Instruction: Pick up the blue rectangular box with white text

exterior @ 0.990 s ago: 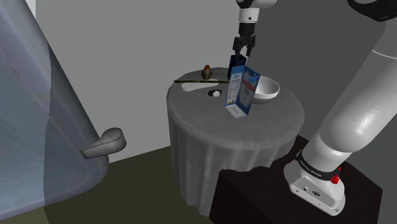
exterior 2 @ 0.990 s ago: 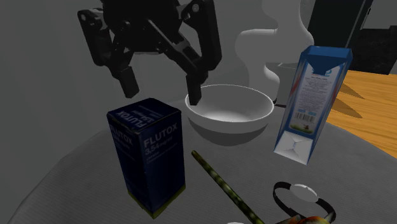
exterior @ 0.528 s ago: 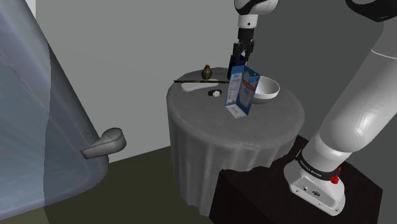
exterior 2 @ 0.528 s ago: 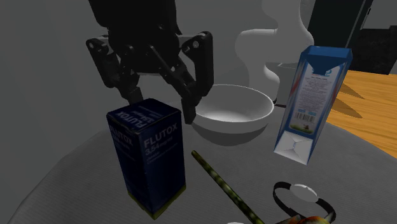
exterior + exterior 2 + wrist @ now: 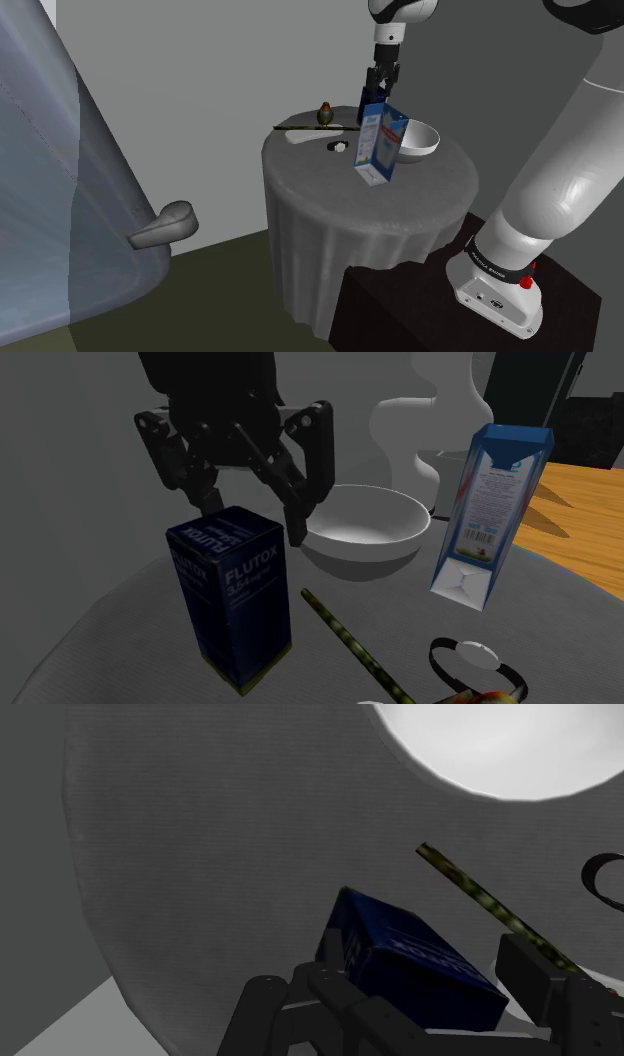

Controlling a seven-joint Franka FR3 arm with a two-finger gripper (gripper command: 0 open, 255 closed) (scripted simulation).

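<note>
1. On a small round table (image 5: pixel 320 200) draped in grey cloth, the dark blue box (image 5: pixel 235 597) stands upright, with white "FLUTOX" lettering on its face.
2. The black gripper (image 5: pixel 254 522) hangs over the box with its fingers (image 5: pixel 535 969) apart, one on each side of the top. I cannot tell whether they touch it.
3. A white bowl (image 5: pixel 365 532) sits just behind the box. A tall blue-and-white carton (image 5: pixel 490 512) leans tilted to the second exterior view's right, and in the shoulder view it hides most of the box.
4. A thin, mottled olive stick (image 5: pixel 350 642) lies on the cloth just beside the foot of the box, and a black ring (image 5: pixel 478 662) lies near it.
5. The box is a sharp-edged cuboid, the bowl is smooth and round, and the cloth falls in soft folds.
</note>
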